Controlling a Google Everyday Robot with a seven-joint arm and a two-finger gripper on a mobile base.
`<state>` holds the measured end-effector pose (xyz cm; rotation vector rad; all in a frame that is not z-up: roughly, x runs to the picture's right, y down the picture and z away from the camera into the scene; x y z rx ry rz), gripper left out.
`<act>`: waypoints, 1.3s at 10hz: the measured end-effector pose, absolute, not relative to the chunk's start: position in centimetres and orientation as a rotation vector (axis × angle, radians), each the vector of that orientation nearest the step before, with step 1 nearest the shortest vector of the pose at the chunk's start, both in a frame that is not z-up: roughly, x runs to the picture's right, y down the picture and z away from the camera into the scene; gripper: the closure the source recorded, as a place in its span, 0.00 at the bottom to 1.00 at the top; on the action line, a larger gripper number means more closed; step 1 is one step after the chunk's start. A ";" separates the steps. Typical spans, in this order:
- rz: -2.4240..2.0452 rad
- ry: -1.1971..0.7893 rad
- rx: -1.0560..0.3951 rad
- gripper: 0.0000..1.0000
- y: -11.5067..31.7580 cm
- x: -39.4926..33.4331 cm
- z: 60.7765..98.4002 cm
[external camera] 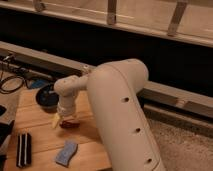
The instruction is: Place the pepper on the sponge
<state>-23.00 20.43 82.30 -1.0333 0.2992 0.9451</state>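
Observation:
The dark-red pepper (70,124) lies on the wooden table (40,130), just below and to the right of my gripper (61,120). The gripper points down at the table and its tip is a little above the pepper, not touching it. The big white arm fills the middle and right of the camera view. The blue-grey sponge (66,152) lies flat near the table's front edge, a short way in front of the pepper and apart from it.
A black rectangular object with white stripes (23,149) lies at the front left of the table. A dark round bowl (46,97) stands at the back of the table, behind the gripper. Cables (12,80) run at the far left.

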 end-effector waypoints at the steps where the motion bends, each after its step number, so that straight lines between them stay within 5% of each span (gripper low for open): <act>1: 0.925 0.316 -1.048 0.32 21.2 -23.5 82.3; 7: 0.911 0.328 -1.051 0.95 20.9 -23.5 82.1; 13: 0.885 0.326 -1.064 1.00 21.9 -24.4 82.3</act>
